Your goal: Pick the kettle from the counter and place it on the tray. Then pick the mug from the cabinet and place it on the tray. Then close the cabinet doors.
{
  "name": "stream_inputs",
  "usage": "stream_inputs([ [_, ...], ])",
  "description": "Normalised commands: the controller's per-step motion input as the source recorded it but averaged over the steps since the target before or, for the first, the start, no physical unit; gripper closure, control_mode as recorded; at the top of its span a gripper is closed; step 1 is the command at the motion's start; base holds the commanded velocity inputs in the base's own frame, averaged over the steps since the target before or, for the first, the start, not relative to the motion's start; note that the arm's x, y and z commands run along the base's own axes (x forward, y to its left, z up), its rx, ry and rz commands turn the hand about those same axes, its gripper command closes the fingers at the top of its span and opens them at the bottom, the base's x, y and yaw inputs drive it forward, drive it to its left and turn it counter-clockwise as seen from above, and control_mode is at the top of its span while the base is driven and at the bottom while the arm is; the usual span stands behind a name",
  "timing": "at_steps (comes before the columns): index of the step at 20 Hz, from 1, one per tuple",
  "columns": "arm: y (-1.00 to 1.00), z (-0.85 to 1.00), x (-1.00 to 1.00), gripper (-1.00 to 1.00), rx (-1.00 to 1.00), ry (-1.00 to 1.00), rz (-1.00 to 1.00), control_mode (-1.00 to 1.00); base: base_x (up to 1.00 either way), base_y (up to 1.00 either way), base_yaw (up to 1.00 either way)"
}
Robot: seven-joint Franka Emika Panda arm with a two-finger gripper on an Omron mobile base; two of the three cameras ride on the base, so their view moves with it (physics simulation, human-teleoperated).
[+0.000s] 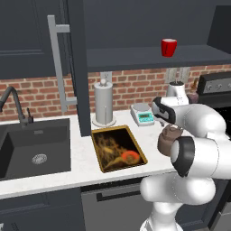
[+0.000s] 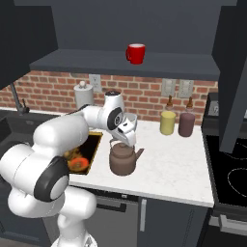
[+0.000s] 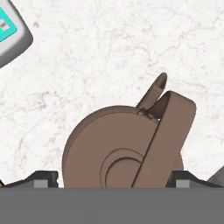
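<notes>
The brownish-grey kettle [image 2: 123,161] [image 1: 167,140] [image 3: 118,148] stands on the white counter [image 2: 169,166], just right of the tray [image 1: 113,135] [image 2: 94,141]. My gripper [image 2: 127,139] [image 3: 113,180] hangs open directly over it, pointing down. One fingertip sits on each side of the kettle's body and arched handle, and neither is closed on it. The red mug [image 1: 168,47] [image 2: 136,53] stands on the shelf of the open cabinet [image 1: 153,58]. One cabinet door [image 1: 27,40] swings out at the left, another [image 2: 234,72] at the right.
A dark sink [image 1: 36,149] with a faucet [image 1: 16,106] lies left of the tray. Behind the tray are a paper-towel holder [image 1: 103,103] and a small scale [image 1: 143,113]. A yellow bottle [image 2: 168,121] and a maroon one [image 2: 186,123] stand by the wall. The stove [image 2: 229,169] borders the counter's right end.
</notes>
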Motion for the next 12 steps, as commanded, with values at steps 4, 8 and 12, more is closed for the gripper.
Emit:
stream_inputs([
  [4, 0.00, -0.25, -0.11, 1.00, 0.00, -0.04, 0.00, -1.00, 0.00, 0.00, 0.00],
  [8, 0.00, -0.15, -0.17, 1.00, 0.00, -0.05, 0.00, -1.00, 0.00, 0.00, 0.00],
  [12, 0.00, -0.15, -0.20, 1.00, 0.00, -0.02, 0.00, -1.00, 0.00, 0.00, 0.00],
])
